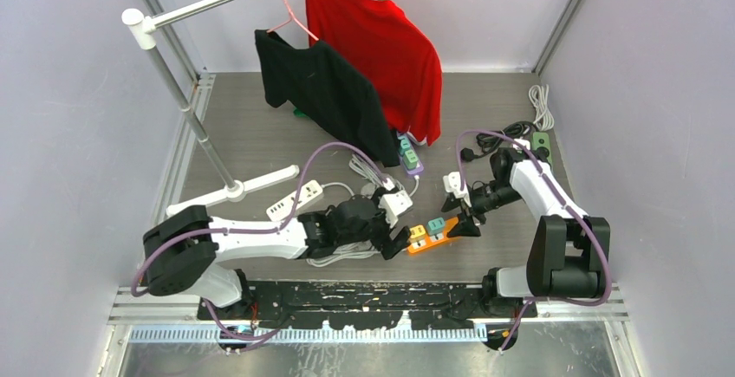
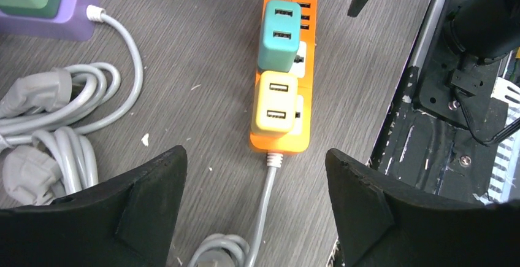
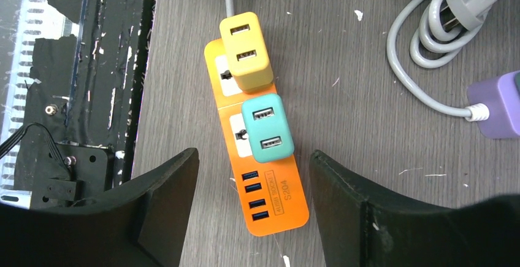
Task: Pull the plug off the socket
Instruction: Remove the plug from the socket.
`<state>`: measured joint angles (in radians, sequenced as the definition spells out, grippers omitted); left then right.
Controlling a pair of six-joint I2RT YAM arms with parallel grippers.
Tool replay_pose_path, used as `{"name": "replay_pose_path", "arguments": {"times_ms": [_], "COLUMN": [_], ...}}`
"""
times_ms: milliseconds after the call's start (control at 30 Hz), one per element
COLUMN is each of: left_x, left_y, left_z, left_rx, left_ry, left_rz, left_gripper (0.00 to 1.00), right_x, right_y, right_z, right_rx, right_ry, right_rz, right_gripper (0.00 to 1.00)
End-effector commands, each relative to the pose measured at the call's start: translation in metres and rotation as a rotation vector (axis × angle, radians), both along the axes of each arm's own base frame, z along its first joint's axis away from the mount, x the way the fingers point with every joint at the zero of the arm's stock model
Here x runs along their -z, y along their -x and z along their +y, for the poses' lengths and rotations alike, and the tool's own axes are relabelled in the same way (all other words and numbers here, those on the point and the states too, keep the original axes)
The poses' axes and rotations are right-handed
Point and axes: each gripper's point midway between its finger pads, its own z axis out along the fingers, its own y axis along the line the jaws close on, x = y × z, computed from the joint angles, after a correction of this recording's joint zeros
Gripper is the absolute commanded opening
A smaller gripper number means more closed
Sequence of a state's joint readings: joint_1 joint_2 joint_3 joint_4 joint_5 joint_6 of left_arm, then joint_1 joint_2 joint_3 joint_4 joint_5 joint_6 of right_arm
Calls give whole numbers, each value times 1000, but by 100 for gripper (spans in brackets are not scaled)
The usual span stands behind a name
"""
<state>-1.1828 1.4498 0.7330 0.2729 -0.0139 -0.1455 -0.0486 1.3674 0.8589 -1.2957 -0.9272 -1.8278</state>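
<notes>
Top external view: both arms reach in from the near edge toward one orange power strip (image 1: 445, 238) lying flat on the grey table (image 1: 260, 134) near its front edge. Left gripper (image 1: 397, 243) sits at the strip's near-left end, right gripper (image 1: 462, 224) at its far-right end; both have their fingers spread wide and hold nothing. The strip's long axis runs from near-left to far-right, with the grey cord (image 2: 265, 199) leaving the end that faces the left gripper and the row of blue USB ports (image 3: 254, 196) at the end that faces the right gripper. Two plugs sit in its sockets, faces up: a yellow USB adapter (image 2: 275, 103) nearest the cord, and a teal USB adapter (image 2: 279, 37) just beside it toward the USB ports. Left wrist view: strip lies lengthwise ahead of the fingers, its cord end about level with the fingertips and centred in the gap, untouched. Right wrist view: the USB-port end lies between the fingers, the teal adapter just past the tips. Beyond the left gripper lie coiled grey cables (image 2: 55, 132) and a white power strip (image 1: 295, 200). Further back is a purple power strip (image 1: 410, 158) carrying green adapters. At the far side, a clothes rack (image 1: 186, 104) holds a black garment (image 1: 325, 95) and a red garment (image 1: 381, 48).
</notes>
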Motion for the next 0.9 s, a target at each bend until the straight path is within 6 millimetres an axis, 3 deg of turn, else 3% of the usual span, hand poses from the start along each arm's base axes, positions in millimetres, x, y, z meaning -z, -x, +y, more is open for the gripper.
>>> {"name": "replay_pose_path", "arguments": {"times_ms": [0, 367, 867], "left_x": [-21, -2, 10], "left_y": [-5, -9, -13], "left_z": [-24, -51, -60], "left_rx": [48, 80, 64], "left_ry": [52, 29, 18], "left_rz": [-53, -23, 2], "left_gripper": [81, 72, 52], "right_x": [-11, 6, 22], "right_y": [-8, -10, -9], "right_z": [5, 14, 19], "right_rx": [-17, -10, -24], "right_ry": [-23, 9, 43], "right_rz": [-29, 1, 19], "right_gripper": [70, 63, 53]}}
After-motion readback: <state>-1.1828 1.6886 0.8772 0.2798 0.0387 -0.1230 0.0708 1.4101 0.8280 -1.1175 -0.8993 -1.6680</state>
